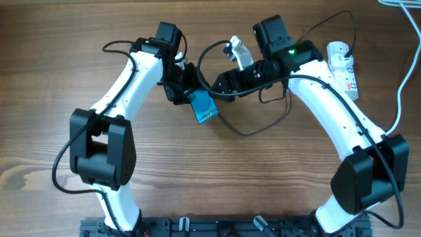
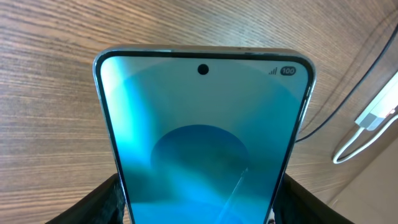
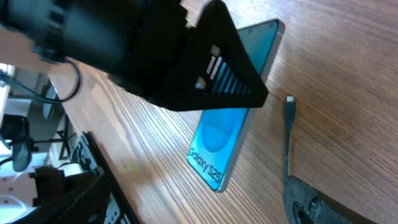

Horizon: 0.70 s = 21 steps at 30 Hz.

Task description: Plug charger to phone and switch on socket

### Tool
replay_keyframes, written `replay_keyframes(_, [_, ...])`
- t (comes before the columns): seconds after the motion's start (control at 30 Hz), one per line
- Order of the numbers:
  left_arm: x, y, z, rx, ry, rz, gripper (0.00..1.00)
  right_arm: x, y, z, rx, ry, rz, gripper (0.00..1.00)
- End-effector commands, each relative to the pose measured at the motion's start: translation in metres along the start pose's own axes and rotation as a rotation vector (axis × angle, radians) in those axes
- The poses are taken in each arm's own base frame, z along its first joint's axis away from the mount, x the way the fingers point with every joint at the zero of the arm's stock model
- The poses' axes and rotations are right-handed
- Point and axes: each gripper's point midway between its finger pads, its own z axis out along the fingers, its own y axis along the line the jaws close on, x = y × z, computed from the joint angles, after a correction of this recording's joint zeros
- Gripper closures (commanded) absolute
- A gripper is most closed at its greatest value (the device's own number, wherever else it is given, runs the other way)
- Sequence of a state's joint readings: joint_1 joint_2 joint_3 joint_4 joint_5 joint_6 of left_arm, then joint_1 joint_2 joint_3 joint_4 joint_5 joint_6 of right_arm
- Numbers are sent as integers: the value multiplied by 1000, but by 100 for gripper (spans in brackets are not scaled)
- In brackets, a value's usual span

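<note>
Fingers [image 2: 107, 199] of the L gripper [image 1: 186, 91] clamp the phone [image 2: 202, 143] by its long edges, screen lit, camera-hole end at 12 o'clock in the L wrist view. Overhead, the phone sticks out of that gripper twd 5 o'clock, tilted. R gripper [image 1: 222, 82] sits just at 3 o'clock of the L one; its fingers are apart. Charger [image 3: 287, 143] tip points to 12 o'clock in the R wrist view, just beside the phone's 3 o'clock edge, not touching. Socket [image 1: 343, 69] lies well apart, at 2 o'clock on the table [image 1: 39, 39].
</note>
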State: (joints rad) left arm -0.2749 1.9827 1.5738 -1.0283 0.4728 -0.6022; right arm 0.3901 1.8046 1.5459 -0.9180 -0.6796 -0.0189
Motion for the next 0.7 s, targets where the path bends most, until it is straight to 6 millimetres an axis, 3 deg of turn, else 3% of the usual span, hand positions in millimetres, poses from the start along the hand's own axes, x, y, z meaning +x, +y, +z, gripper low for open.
replay_keyframes(0.0, [6,-10,-14,42,-7,47,44,13,-14,20,28,35,72,11])
replay_keyframes(0.13, [6,-12,-14,50,-2,65,44,26,-24,38,46,40,188,12])
replay_keyframes(0.3, [8,-13,-13,49,0,92,45,37,-17,57,32,63,200,17])
replay_keyframes(0.43, [12,-16,-12,48,6,105,44,44,-19,73,33,74,313,20])
replay_keyframes(0.57, [12,-16,-11,47,7,107,45,44,-21,78,29,76,320,20])
replay_keyframes(0.6, [12,-16,-11,47,7,107,44,42,-21,78,28,69,315,25])
replay_keyframes(0.63, [12,-16,-11,47,7,107,44,40,-22,79,27,61,321,39])
replay_keyframes(0.67, [12,-16,-11,47,7,107,44,40,-23,80,27,61,342,46])
